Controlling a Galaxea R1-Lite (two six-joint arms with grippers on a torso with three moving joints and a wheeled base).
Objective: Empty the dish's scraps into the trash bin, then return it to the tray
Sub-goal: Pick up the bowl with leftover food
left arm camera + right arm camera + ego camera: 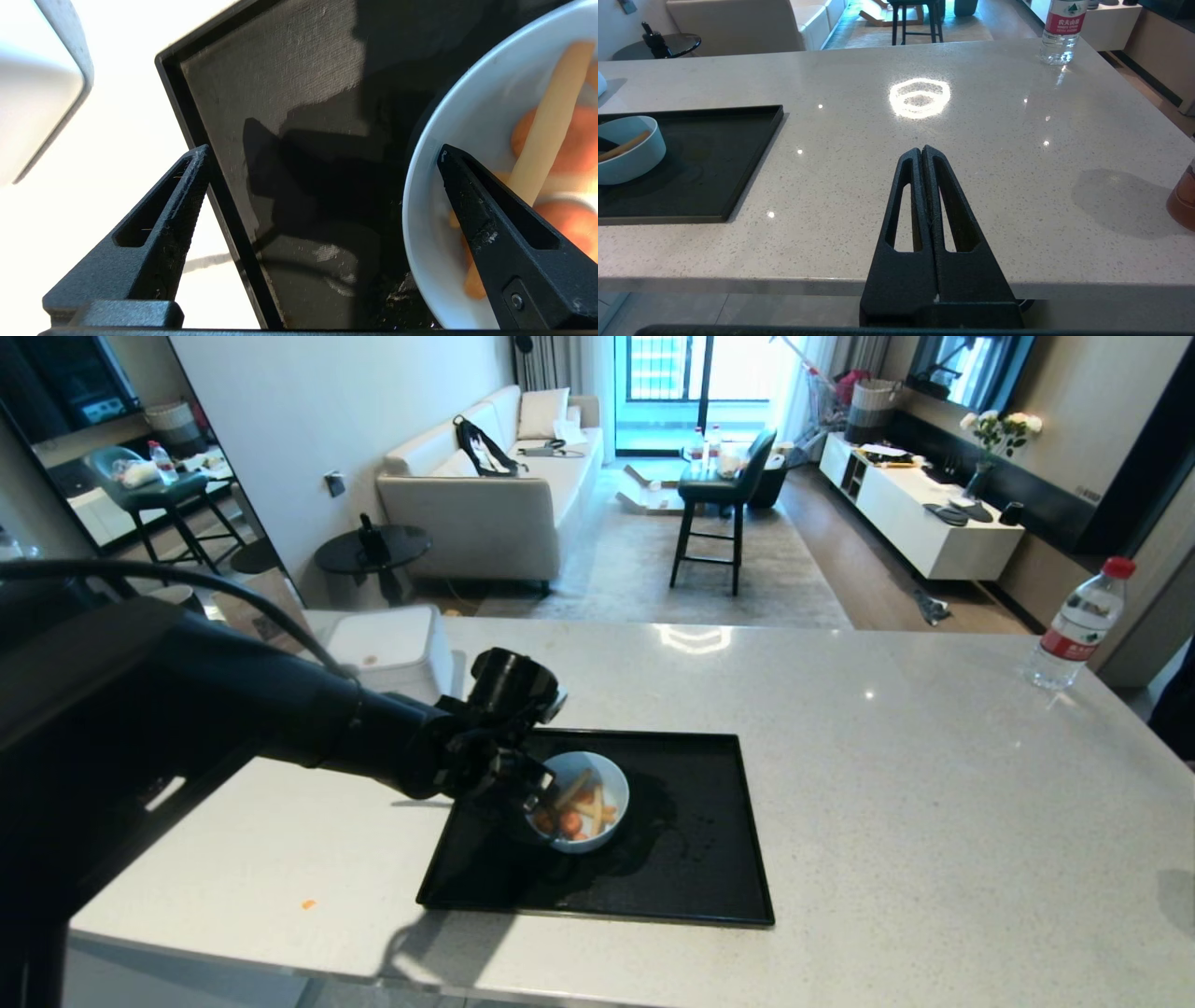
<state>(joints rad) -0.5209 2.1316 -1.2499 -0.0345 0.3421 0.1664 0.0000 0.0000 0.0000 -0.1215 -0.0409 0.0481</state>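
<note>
reaching across the tray (672, 859) in head view, left end effector (523, 793) sits at the dish (583, 800), scraps (574, 814) inside; white box (387, 649) behind, water bottle (1074, 625) far right on bench (887, 784). left wrist: released wide, one finger (486, 224) inside dish rim, other over tray edge. right wrist: right end effector (923, 156) clenched, empty, at bench's near edge.

We see our right gripper (923, 154) with its fingers pressed together, hanging over the near edge of the pale counter (952, 140). To its left the dish (630, 156) sits on the tray (733, 154); a water bottle (1059, 30) stands far right.
</note>
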